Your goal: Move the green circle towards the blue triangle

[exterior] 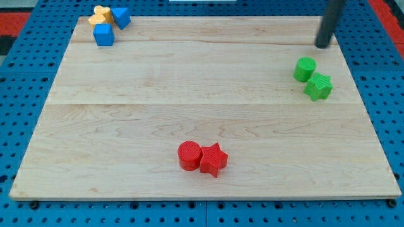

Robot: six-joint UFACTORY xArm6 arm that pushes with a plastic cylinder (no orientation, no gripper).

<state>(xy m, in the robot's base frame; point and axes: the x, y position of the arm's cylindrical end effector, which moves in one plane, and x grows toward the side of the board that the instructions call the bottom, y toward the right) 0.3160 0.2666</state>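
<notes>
The green circle [304,69] sits near the view's right edge of the wooden board, touching a green star [319,86] just below and right of it. The blue triangle [121,17] is at the view's top left corner, next to a blue cube [103,34] and two yellow blocks [101,15]. My tip [324,45] is the dark rod's lower end, moving above and slightly right of the green circle, a short gap away from it.
A red circle [189,155] and a red star [213,159] touch each other near the view's bottom middle. The wooden board [189,94] lies on a blue pegboard surface [12,75].
</notes>
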